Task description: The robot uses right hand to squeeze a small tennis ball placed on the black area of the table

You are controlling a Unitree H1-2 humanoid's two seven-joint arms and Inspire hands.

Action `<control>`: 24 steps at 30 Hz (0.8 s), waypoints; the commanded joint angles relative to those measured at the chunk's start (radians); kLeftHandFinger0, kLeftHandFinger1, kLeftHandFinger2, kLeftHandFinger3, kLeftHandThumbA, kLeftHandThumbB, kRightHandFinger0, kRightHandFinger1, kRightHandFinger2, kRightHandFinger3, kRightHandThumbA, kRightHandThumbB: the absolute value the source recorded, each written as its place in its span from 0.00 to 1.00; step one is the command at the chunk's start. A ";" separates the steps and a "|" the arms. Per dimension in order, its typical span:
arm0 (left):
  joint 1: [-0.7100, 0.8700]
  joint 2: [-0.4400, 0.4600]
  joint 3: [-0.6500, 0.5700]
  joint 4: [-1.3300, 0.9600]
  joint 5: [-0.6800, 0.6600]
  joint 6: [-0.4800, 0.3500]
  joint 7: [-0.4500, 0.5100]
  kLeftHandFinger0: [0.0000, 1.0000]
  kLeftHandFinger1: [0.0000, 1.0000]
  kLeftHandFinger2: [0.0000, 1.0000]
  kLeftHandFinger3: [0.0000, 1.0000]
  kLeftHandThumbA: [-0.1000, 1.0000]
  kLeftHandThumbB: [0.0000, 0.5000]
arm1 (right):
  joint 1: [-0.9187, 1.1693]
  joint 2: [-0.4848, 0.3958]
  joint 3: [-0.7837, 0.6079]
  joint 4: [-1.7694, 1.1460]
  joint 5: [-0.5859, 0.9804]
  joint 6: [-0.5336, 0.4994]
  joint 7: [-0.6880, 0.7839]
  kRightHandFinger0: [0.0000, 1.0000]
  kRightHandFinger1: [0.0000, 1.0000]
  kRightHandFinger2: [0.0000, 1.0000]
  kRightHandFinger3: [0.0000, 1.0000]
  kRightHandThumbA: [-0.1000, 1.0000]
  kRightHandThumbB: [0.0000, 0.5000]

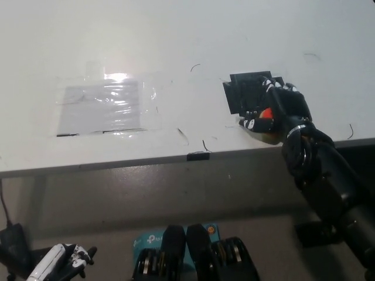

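The grip is open: the black right hand (280, 112) has its fingers spread around the small orange-red ball (265, 113) at the black taped patch (243, 93) on the white table (193, 35). The white left hand (58, 261) rests low, its fingers unclear.

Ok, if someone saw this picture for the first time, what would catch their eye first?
Probably the black right hand at the table's near right edge, open around a small orange-red ball beside the black patch on the white table. Next, the shiny clear plastic sheet taped down on the left, catching a glare. The white left hand rests low at the lower left.
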 commanded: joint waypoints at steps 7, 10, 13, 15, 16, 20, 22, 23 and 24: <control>-0.005 0.021 0.010 -0.013 -0.002 -0.011 -0.002 0.16 0.09 0.23 0.35 0.73 0.86 | -0.027 -0.061 -0.016 -0.137 -0.037 0.057 0.053 1.00 1.00 1.00 1.00 1.00 1.00; -0.001 0.021 0.014 -0.013 -0.007 -0.006 -0.004 0.18 0.10 0.24 0.34 0.73 0.89 | -0.019 -0.067 -0.022 -0.164 -0.030 0.057 0.061 1.00 1.00 1.00 1.00 1.00 1.00; -0.002 0.025 0.012 -0.007 -0.005 -0.021 -0.005 0.15 0.09 0.26 0.35 0.74 0.87 | -0.005 -0.079 -0.037 -0.217 -0.022 0.064 0.074 1.00 1.00 1.00 1.00 1.00 1.00; -0.001 0.024 0.013 -0.007 -0.010 -0.021 -0.007 0.12 0.08 0.24 0.34 0.74 0.89 | 0.001 -0.084 -0.052 -0.253 -0.014 0.073 0.088 1.00 1.00 1.00 1.00 1.00 1.00; 0.000 0.024 0.014 -0.010 -0.010 -0.017 -0.007 0.11 0.08 0.24 0.33 0.74 0.89 | 0.004 -0.088 -0.058 -0.270 -0.016 0.076 0.092 1.00 1.00 1.00 1.00 1.00 1.00; 0.001 0.026 0.015 -0.016 -0.007 -0.014 -0.006 0.16 0.10 0.27 0.34 0.75 0.88 | 0.018 -0.108 -0.098 -0.357 -0.005 0.078 0.109 1.00 1.00 1.00 1.00 0.98 0.97; -0.002 0.028 0.017 -0.012 -0.011 -0.016 -0.007 0.16 0.10 0.27 0.34 0.75 0.88 | 0.016 -0.106 -0.105 -0.358 -0.006 0.075 0.115 1.00 1.00 1.00 1.00 0.97 0.97; -0.001 0.027 0.016 -0.014 -0.001 -0.002 -0.002 0.17 0.11 0.28 0.35 0.77 0.93 | 0.023 -0.118 -0.117 -0.384 -0.002 0.076 0.123 1.00 1.00 1.00 1.00 0.97 0.94; 0.001 0.027 0.016 -0.017 -0.005 -0.005 -0.005 0.13 0.08 0.26 0.35 0.76 0.91 | 0.039 -0.130 -0.133 -0.427 0.006 0.076 0.131 1.00 1.00 1.00 1.00 0.96 0.93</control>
